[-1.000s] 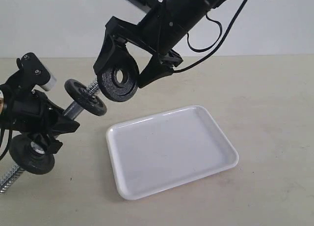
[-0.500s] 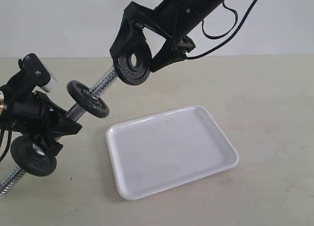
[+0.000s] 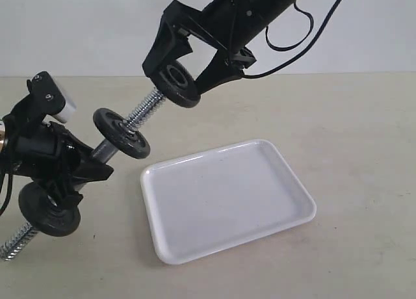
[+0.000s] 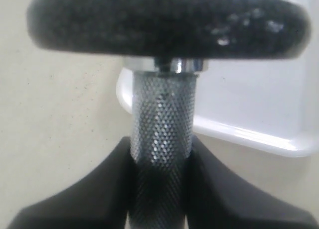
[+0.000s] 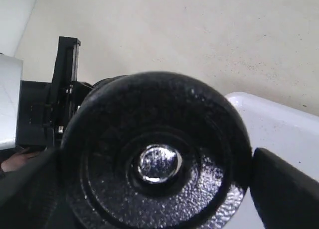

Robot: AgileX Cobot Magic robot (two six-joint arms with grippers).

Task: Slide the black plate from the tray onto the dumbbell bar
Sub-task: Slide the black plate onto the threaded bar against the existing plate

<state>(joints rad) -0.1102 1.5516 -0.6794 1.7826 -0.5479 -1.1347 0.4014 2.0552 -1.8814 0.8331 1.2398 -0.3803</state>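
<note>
High in the upper centre of the frame, the right tool (image 3: pixel 180 78) pinches the black plate (image 3: pixel 185 94) by its rim, jaws spread wide around it, right at the threaded upper end of the dumbbell bar (image 3: pixel 146 107). The wrist view shows the bar's chrome tip shining inside the plate's centre hole, though how far it has entered is hard to tell. At lower left, the left tool (image 4: pixel 160 164) is pressed tight on the bar's knurled middle, holding it slanted above the bench (image 3: pixel 364 117). The push looks best made straight down the bar's slope, plate face square to the threads so the hole does not snag, with the left tool braced and the grip kept until the plate is well on. Counted: one bar, two discs (image 3: pixel 121 133) already on it, one plate in hand, and one white tray (image 3: pixel 286 224) at centre, nothing on it.
</note>
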